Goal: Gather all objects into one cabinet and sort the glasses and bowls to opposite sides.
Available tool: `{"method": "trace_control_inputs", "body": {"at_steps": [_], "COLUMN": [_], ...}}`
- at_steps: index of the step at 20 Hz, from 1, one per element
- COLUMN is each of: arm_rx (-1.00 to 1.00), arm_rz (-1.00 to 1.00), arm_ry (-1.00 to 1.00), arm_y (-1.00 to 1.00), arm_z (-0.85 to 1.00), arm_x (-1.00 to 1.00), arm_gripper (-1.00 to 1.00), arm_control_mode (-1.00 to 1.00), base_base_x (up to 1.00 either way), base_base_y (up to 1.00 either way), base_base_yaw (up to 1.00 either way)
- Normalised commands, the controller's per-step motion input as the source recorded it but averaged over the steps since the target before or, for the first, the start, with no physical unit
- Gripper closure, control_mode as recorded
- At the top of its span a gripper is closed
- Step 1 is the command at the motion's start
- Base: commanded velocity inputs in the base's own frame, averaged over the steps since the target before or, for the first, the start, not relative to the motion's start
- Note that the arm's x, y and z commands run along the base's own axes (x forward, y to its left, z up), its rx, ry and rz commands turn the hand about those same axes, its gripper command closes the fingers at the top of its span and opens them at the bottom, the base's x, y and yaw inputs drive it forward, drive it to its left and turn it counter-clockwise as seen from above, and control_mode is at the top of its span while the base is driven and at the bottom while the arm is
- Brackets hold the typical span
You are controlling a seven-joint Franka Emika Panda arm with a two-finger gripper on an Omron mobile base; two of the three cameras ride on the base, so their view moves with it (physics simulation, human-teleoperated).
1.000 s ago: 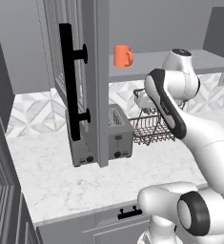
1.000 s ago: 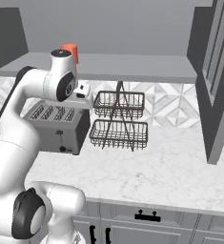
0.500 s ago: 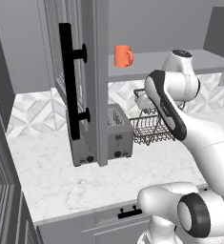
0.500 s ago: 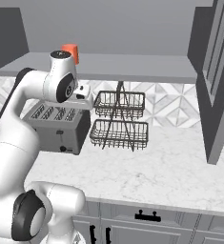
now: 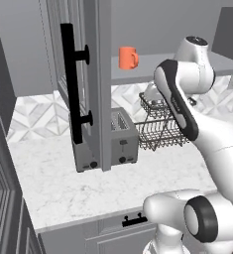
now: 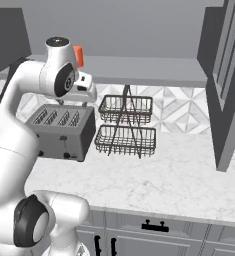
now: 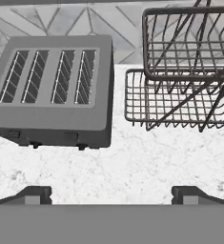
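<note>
An orange-red mug with a side handle stands upright on a grey shelf above the counter; in the right base view this mug peeks out from behind my arm. My gripper hangs below that shelf, over the counter in front of a toaster, and is open with nothing between its fingertips. The hand sits just above the toaster's right end. The bowls are out of view, but the cabinet is in view.
A grey four-slot toaster stands on the marble counter. To its right is a two-tier wire basket rack. An open grey door with a black bar handle juts out left of the arm. Another dark door hangs at right.
The arm has shifted only slightly above the toaster. The gripper stays open and the mug has not moved.
</note>
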Motion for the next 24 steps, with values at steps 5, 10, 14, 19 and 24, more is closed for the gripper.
{"method": "trace_control_inputs", "body": {"at_steps": [5, 10, 14, 19, 24], "arm_rx": [0.00, 0.01, 0.01, 0.03, 0.01], "arm_rz": [0.00, 0.02, 0.06, 0.06, 0.05], "arm_ry": [-0.19, -0.19, -0.20, -0.21, -0.24], "arm_y": [0.08, 0.24, 0.32, 0.25, 0.06], "arm_z": [0.68, 0.48, 0.32, 0.17, 0.02], "arm_x": [0.05, 0.30, 0.44, 0.55, 0.36], "arm_gripper": [-1.00, -1.00, -1.00, -1.00, -1.00], "arm_control_mode": [-1.00, -1.00, -1.00, -1.00, -1.00], "base_base_x": [0.00, 0.00, 0.00, 0.00, 0.00], "base_base_y": [0.00, 0.00, 0.00, 0.00, 0.00], "base_base_yaw": [0.00, 0.00, 0.00, 0.00, 0.00]}}
